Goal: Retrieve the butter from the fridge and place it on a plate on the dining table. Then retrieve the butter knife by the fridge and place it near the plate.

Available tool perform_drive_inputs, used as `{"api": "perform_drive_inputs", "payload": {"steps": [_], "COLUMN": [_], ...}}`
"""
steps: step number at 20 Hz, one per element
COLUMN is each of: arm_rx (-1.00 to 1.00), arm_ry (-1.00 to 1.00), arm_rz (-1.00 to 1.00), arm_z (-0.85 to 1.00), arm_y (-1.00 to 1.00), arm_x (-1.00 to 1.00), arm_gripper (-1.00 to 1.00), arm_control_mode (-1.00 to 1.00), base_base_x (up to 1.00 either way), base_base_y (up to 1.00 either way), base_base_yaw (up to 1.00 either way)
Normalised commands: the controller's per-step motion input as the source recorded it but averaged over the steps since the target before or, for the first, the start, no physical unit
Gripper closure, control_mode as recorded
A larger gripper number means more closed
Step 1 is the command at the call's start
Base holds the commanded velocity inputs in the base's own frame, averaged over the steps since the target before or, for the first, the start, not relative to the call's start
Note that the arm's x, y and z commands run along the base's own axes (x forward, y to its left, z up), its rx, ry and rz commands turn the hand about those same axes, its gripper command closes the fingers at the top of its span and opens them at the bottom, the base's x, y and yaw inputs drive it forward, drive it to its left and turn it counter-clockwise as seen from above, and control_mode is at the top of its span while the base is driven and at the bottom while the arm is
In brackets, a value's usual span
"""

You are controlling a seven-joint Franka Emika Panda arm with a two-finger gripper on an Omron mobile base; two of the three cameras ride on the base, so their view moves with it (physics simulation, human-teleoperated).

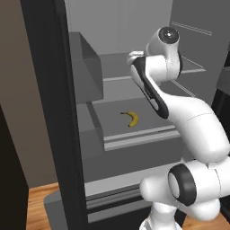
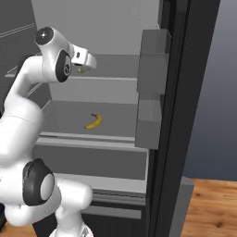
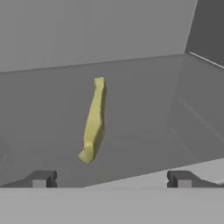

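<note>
The butter [image 3: 93, 121], a slim yellow stick, lies on a light grey upper shelf inside the open fridge [image 1: 49, 112]. It shows as a small yellow spot [image 2: 82, 70] just below my hand in the right base view. My gripper [image 3: 111, 179] hovers over that shelf, open, with its jaws wide apart. The butter sits ahead of the fingertips [image 3: 41, 178] and slightly left of centre, and nothing is between them. The plate, the dining table and the butter knife are out of view.
A curved yellow banana [image 1: 131, 118] rests on the shelf below [image 2: 94, 121]. Grey door bins [image 2: 152, 60] line the black fridge door on the right, and another bin [image 1: 85, 67] lines the left door. Wooden floor [image 2: 213, 203] lies beside the fridge.
</note>
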Motion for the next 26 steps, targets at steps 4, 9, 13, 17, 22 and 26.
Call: {"api": "perform_drive_inputs", "payload": {"steps": [4, 9, 13, 17, 22, 26], "arm_rx": [-0.01, 0.0, 0.0, 0.0, 0.0, 0.0], "arm_ry": [0.18, 0.19, 0.11, 0.1, 0.08, 0.0], "arm_rz": [0.0, 0.0, 0.0, 0.0, 0.0, 0.0], "arm_z": [0.0, 0.0, -0.13, -0.26, -0.09, 0.05], "arm_y": [0.16, 0.02, 0.0, 0.0, 0.0, 0.0], "arm_x": [0.93, 0.92, 0.94, 0.83, 0.18, -0.22], "arm_gripper": [-1.0, -1.0, -1.0, -1.0, -1.0, -1.0], "arm_control_mode": [-1.0, -1.0, -1.0, -1.0, -1.0, -1.0], "base_base_x": [0.0, 0.0, 0.0, 0.0, 0.0, 0.0], "base_base_y": [0.0, 0.0, 0.0, 0.0, 0.0, 0.0], "base_base_yaw": [0.0, 0.0, 0.0, 0.0, 0.0, 0.0]}}
